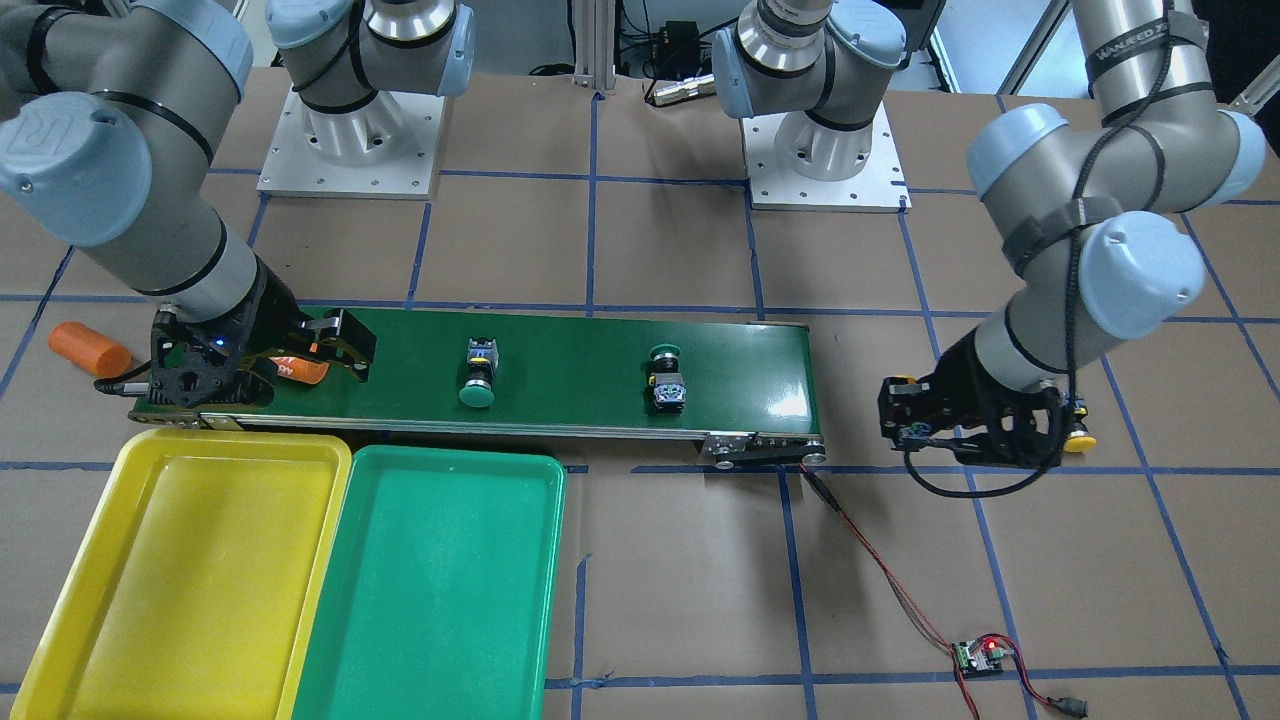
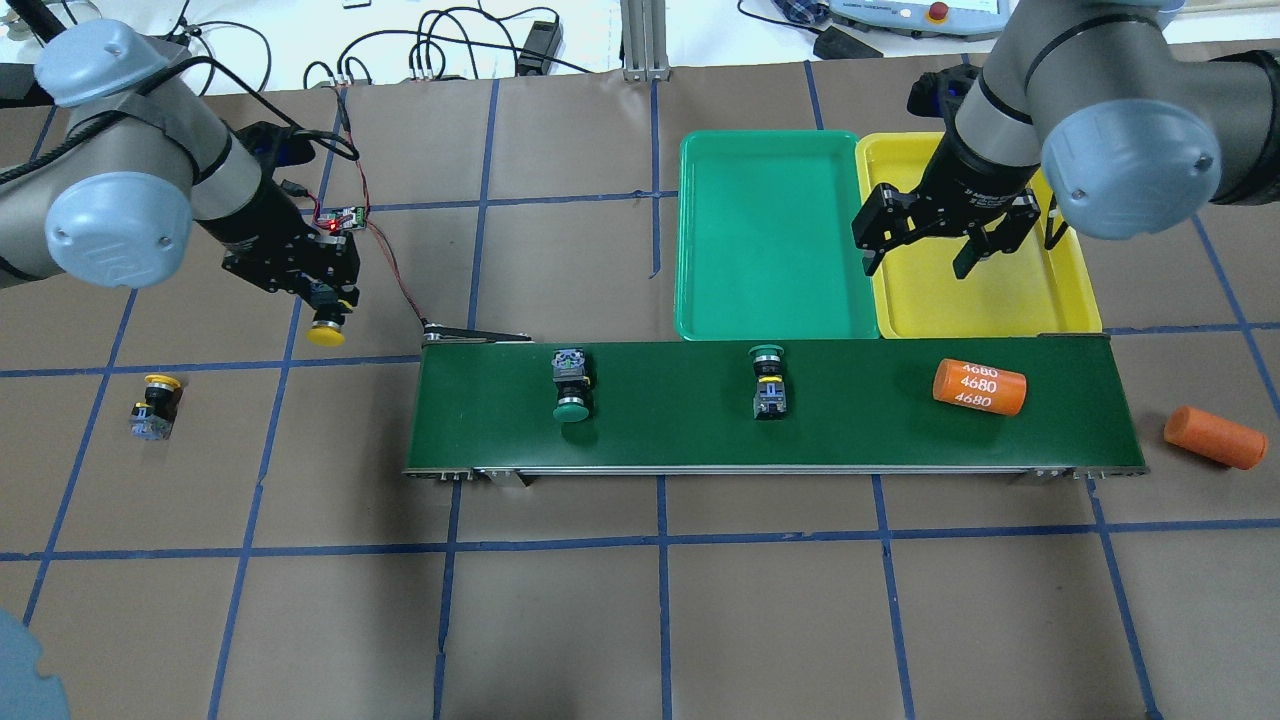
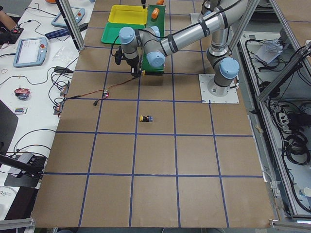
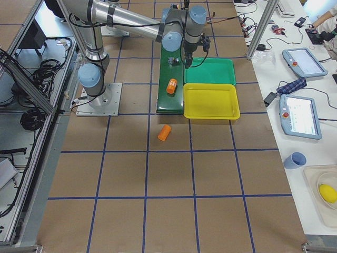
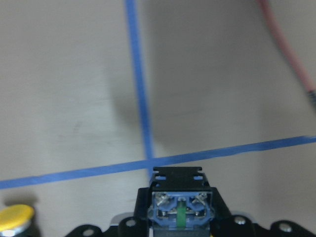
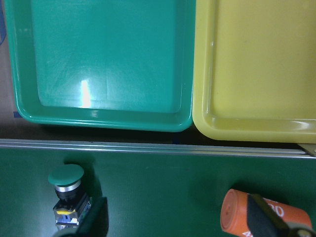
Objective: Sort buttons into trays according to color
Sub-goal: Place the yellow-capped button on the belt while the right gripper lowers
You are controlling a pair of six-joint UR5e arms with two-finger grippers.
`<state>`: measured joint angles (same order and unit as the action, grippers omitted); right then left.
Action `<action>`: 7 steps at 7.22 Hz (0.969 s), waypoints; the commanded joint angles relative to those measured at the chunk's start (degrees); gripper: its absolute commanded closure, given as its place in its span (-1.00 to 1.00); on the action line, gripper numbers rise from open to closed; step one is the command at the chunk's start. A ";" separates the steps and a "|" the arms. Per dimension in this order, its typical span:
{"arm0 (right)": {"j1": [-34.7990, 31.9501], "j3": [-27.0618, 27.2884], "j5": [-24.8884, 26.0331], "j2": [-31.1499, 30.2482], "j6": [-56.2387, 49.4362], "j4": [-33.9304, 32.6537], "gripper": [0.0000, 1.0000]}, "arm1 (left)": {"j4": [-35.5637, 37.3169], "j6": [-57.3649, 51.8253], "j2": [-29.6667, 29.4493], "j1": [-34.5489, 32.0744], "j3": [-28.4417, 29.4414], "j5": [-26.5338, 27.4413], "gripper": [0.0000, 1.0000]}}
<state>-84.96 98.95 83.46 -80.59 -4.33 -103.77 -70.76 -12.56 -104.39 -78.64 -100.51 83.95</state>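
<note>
While the left gripper [image 2: 330,292] pinches a yellow button [image 2: 327,333] by its switch body only, the cap projects clear of the fingertips on the robot's side. The part could pivot or slip out on the short carry to the conveyor belt. Its long axis runs from the terminal end, which faces the wrist camera, to the cap pointing away.

The second yellow button [image 2: 155,400] lies on the table well outboard of that gripper. The first green button [image 2: 570,388] and the second green button [image 2: 767,382] lie on the conveyor belt [image 2: 680,420] between the grippers. Their axes run across the belt and their caps point opposite ways.

The right gripper [image 2: 915,265] hangs with fingers spread above the conveyor belt, with the yellow and green trays [image 2: 770,240] just beside it. The orange cylinder [image 2: 980,386] lies closest below, so a descent here could take the wrong part.
</note>
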 commanded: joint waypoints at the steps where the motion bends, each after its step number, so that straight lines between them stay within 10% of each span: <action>1: 0.32 2.47 -0.49 -0.10 -0.15 -2.39 -1.00 | 0.18 4.98 0.94 -5.46 -4.85 -1.78 1.00; 6: 1.20 7.48 -3.75 -0.19 0.03 -4.68 -1.00 | 5.32 5.00 -0.53 -8.02 -7.86 -1.51 1.00; 7: 2.16 7.75 -3.48 -0.01 0.11 -4.34 -1.00 | 6.15 5.00 -0.55 -8.02 -8.12 -1.51 0.48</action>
<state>-83.66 106.14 79.43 -80.74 -4.11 -108.25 -66.84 -7.64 -104.37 -86.57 -108.19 82.34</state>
